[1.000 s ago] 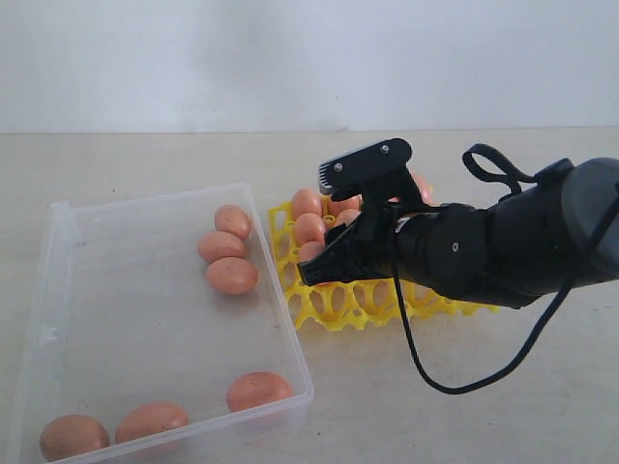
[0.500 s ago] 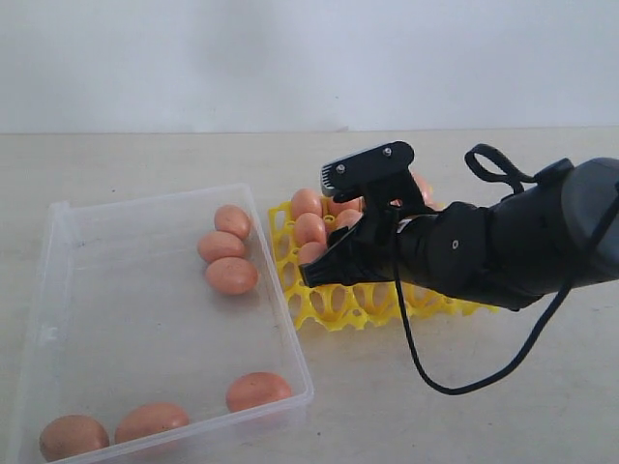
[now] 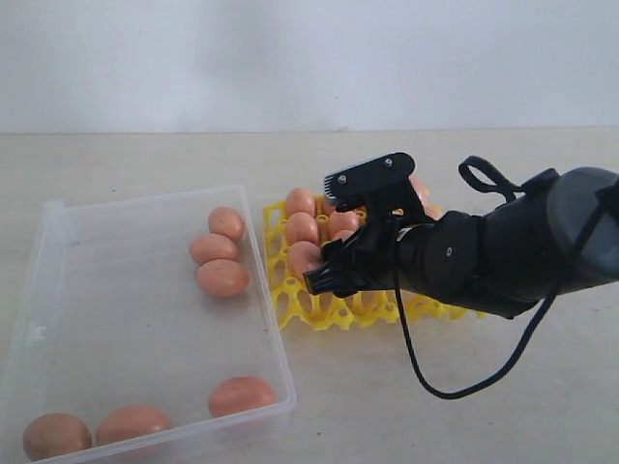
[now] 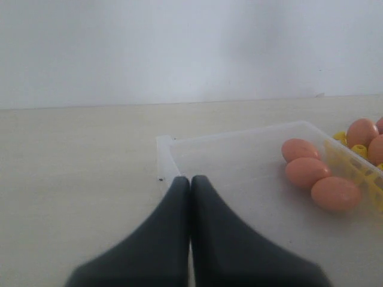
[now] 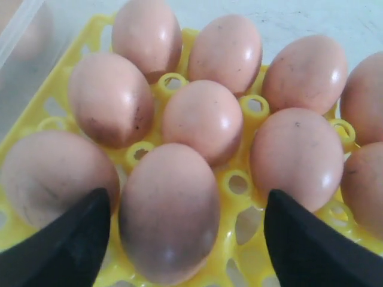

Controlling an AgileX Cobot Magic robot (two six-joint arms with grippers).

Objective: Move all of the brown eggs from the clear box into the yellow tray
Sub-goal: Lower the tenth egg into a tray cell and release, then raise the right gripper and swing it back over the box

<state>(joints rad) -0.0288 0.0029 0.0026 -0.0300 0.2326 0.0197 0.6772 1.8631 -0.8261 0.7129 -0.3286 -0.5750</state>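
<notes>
My right gripper [image 5: 187, 200] stands open over the yellow tray [image 5: 236, 182], its black fingers [image 5: 66, 245] on either side of a brown egg [image 5: 169, 212] that sits in a cup, with a gap on each side. Several more brown eggs [image 5: 203, 119] fill the cups around it. In the exterior view the right gripper [image 3: 324, 232] hangs over the yellow tray's [image 3: 319, 311] left part. The clear box [image 3: 58, 290] holds three eggs [image 3: 221, 277] by its far right wall and three eggs [image 3: 132, 423] along its near edge. My left gripper [image 4: 190, 179] is shut and empty well above the table.
The box and tray lie side by side on a pale tabletop [image 3: 464, 416] before a white wall. The right arm's black cable [image 3: 426, 382] loops down over the table in front of the tray. In the left wrist view, three eggs [image 4: 307, 172] lie near the tray-side wall.
My right gripper's jaws have spread apart, and the egg they held now rests free in a tray cup. The arm has sunk slightly toward the tray.
</notes>
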